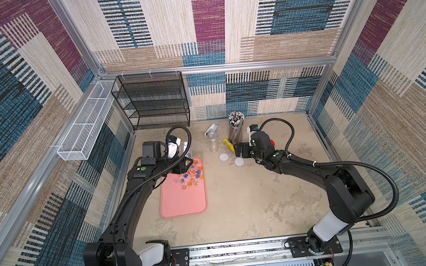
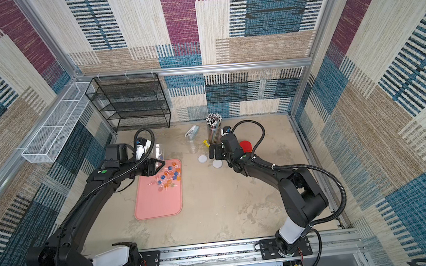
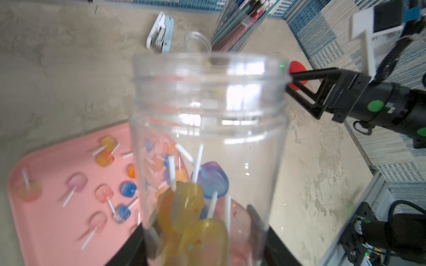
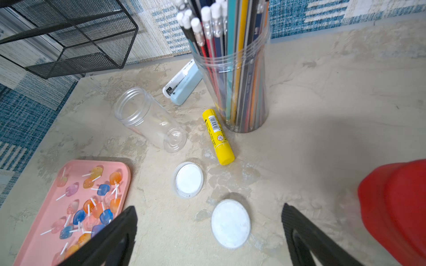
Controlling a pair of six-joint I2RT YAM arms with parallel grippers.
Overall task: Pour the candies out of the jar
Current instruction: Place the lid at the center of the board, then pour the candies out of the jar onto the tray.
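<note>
My left gripper (image 1: 183, 166) (image 2: 158, 167) (image 3: 202, 241) is shut on the base of a clear jar (image 3: 207, 110) (image 2: 159, 150), held over the far end of a pink tray (image 1: 183, 205) (image 2: 158, 204) (image 3: 46, 230) (image 4: 39, 230). Several candies (image 3: 191, 207) with orange, blue and pink heads lie inside the jar near its base. Many more candies (image 1: 191, 175) (image 2: 170, 177) (image 4: 92, 207) are scattered on the tray. My right gripper (image 1: 240, 149) (image 2: 214, 151) (image 4: 208, 207) is open well above a white lid (image 4: 230, 223) (image 1: 239, 161) that lies on the table.
A second white lid (image 4: 188, 179), an empty clear jar (image 4: 149, 119) standing upright, a yellow glue stick (image 4: 217, 135), a stapler (image 4: 182, 84) and a tub of pencils (image 4: 235, 80) crowd the back middle. A red cap (image 4: 396, 207) sits beside the right wrist. A black mesh rack (image 1: 153, 101) stands back left.
</note>
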